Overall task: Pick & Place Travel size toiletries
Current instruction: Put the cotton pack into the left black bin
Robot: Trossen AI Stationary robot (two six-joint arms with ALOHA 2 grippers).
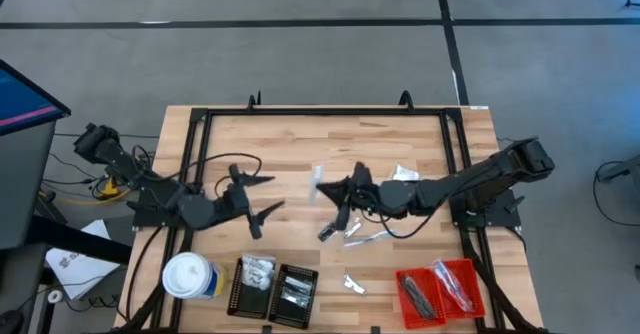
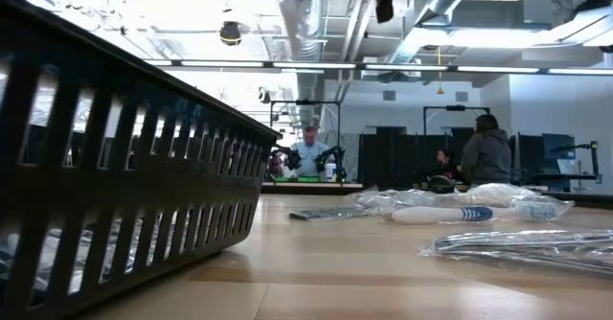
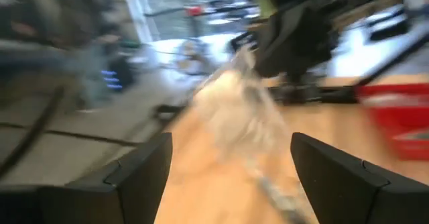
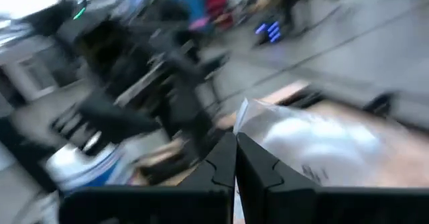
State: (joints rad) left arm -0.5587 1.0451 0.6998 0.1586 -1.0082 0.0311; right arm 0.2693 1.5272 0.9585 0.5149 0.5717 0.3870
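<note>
My right gripper [image 1: 332, 190] is over the middle of the table and is shut on a silvery sachet [image 1: 317, 184], which shows blurred in the low view [image 2: 299, 13] high above the table. My left gripper [image 1: 257, 198] is open to its left, its fingers pointing toward the sachet [image 3: 234, 110] without touching it. More clear and silvery packets lie flat on the wood [image 1: 404, 174] [image 1: 364, 236] [image 1: 352, 284], and a white stick with blue bands lies among them [image 2: 442, 214]. My right gripper pinches the silvery sachet by an edge [image 4: 253, 131] between its two shut fingers [image 4: 224, 158]. The sachet is lifted clear of the table and hangs beside the fingertips. Which edge it is does not show.
Two black ribbed trays [image 1: 254, 296] [image 1: 296, 296] holding packets and a white-topped canister [image 1: 188, 275] stand at the near edge on the left. A red tray [image 1: 470, 274] with dark and clear items sits at the near right. A black frame [image 1: 330, 110] borders the table.
</note>
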